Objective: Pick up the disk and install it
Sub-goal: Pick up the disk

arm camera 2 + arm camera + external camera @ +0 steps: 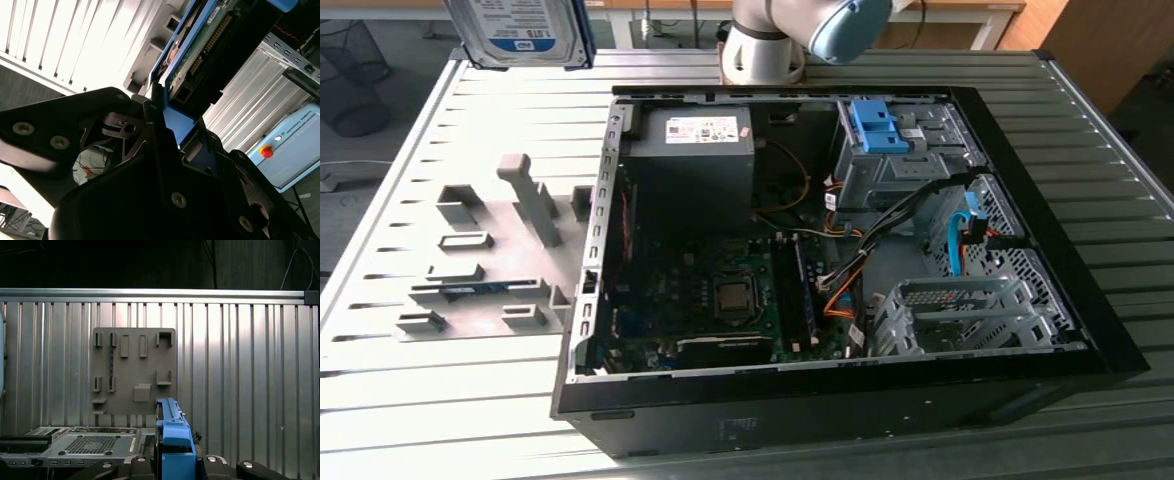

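The disk [520, 30], silver-grey with a white-and-blue label in a blue bracket, hangs in the air above the table's far corner at the exterior view's left, beyond the open computer case [1067, 300]. In the second wrist view my gripper [172, 125] is shut on the disk's blue bracket, and the disk's green circuit board [200, 40] faces the camera. The first wrist view shows the disk [172, 440] edge-on, standing upright between the black fingers [135, 465].
Inside the case are a grey power supply [700, 135], a drive bay with a blue latch [874, 125] and the motherboard [720, 290]. A grey fixture plate [494, 260] with holders lies on the slatted metal table beside the case. The arm's base [767, 45] stands behind the case.
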Robot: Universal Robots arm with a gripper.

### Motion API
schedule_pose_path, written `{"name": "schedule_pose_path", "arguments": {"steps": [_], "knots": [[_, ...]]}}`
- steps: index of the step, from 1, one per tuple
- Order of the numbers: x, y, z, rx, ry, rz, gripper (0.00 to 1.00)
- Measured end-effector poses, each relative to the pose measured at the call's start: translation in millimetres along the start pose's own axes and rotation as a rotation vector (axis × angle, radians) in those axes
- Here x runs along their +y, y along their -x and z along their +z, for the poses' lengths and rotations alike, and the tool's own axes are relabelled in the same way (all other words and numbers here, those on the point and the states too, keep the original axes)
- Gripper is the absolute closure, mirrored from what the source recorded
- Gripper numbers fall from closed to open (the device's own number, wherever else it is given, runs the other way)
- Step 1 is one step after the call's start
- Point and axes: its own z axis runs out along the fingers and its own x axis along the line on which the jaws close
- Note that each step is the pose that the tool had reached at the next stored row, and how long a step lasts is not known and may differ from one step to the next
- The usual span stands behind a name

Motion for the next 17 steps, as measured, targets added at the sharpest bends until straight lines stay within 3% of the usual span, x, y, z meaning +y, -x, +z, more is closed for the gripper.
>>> {"name": "schedule_pose_path", "arguments": {"steps": [17], "knots": [[-19.4,0.3,-0.4,0.0,0.0001,0.0,0.64]]}}
